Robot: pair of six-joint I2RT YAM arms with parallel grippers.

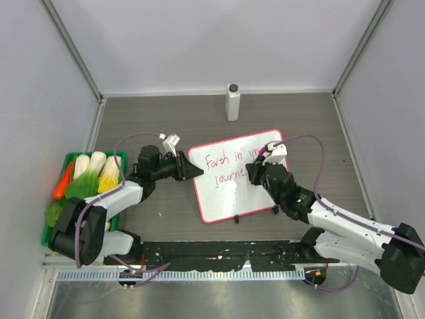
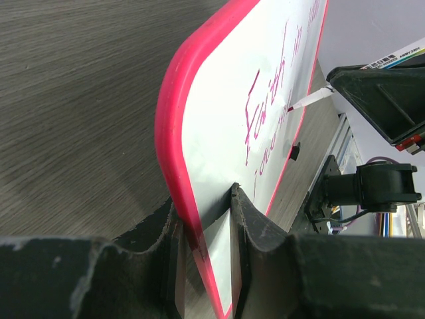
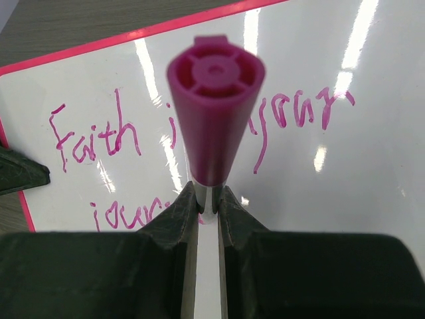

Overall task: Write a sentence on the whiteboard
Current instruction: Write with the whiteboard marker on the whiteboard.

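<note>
Top external view: the table (image 1: 166, 126) carries the whiteboard (image 1: 247, 199) at centre, lying at a slant btwn the two arms, its black clip feet on the near long edge. As the biggest loose item, the board looks light, thin & stiff. Its glossy face prob. slides easily on the tabletop and gives fingers no purchase. The rim is therefore the place to take it: the pink frame makes a rounded lip, and a pinch across face and back at a short side leaves the writing area free. The left gripper (image 1: 194, 171) does just that, w/ jaws partly closed, nipping the board's left edge.

The right gripper (image 1: 255, 173) hangs over the board's right half, jaws nearly closed on the marker (image 3: 214, 113). It's a slim pink pen gripped on the barrel, butt end toward the wrist cam. The pen looks light, rigid and smooth, so it could twist in the grip if pressed hard; light pressure suits it. In the left wrist view its tip seems to sit at the board face, though contact can't be confirmed.

The sentence (image 3: 93, 139) is thin pink cursive in 2 lines, "Faith in your" over "jour…". The end of line 2 is hidden behind pen & fingers. The ink is likely to smear if brushed.
</note>
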